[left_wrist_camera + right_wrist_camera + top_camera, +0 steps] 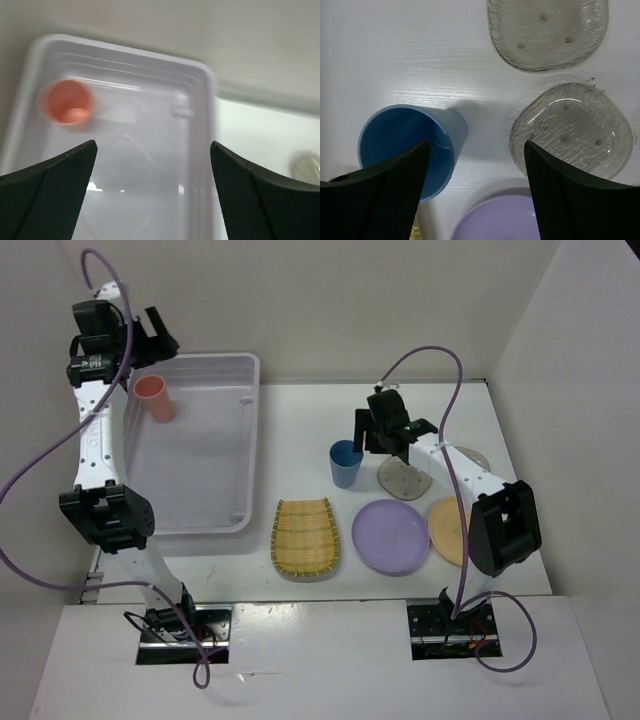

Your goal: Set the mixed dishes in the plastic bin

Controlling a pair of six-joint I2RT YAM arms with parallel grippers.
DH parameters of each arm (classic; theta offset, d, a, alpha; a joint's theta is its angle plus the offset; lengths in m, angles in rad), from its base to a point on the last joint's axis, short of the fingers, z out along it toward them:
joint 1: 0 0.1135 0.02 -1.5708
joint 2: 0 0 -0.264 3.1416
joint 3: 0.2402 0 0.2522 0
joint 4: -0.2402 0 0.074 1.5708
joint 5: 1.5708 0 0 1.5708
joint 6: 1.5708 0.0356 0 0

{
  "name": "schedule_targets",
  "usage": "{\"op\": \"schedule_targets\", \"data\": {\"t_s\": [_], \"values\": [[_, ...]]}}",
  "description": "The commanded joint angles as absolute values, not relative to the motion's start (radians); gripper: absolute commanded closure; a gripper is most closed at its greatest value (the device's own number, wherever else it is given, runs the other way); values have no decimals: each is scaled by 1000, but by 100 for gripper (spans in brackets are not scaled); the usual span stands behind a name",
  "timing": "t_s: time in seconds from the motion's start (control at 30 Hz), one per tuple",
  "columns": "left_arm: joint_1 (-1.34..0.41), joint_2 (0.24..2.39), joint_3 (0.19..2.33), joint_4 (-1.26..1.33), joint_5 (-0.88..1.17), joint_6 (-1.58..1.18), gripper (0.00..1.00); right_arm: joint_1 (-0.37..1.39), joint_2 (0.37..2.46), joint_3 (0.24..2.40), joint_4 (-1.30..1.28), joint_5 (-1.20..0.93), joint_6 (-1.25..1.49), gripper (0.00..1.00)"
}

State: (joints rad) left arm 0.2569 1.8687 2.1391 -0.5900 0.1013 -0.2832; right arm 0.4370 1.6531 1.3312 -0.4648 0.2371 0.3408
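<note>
While holding right pincer [476, 145] spread above blue cup [402, 135] | judged best: straddle cup wall, avoid adjacent grey plate [572, 127] | noted left pincer [152, 145] spread, empty.

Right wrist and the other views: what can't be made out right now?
- Top view: the right arm covers part of the far grey plate and the orange plate.
- Left wrist: blur smears the pink cup; upright or tipped unclear.
- Right wrist: the bottom edge cuts the lilac plate; whether the right gripper touches the blue cup is unclear.
</note>
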Motion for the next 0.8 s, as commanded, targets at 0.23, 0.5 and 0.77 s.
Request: {"op": "schedule_targets", "data": {"t_s": [0.23,0.5,0.77], "values": [[-133,1833,1968,-578,529,-192,0,379,1514,1292,-422,160,345,22],[-423,1878,1940,-561,396,-192,2,196,1399,1213,-325,66,448,18],[-569,1934,1841,-577,173,-167,2,141,1388,1193,-316,55,460,11]]}}
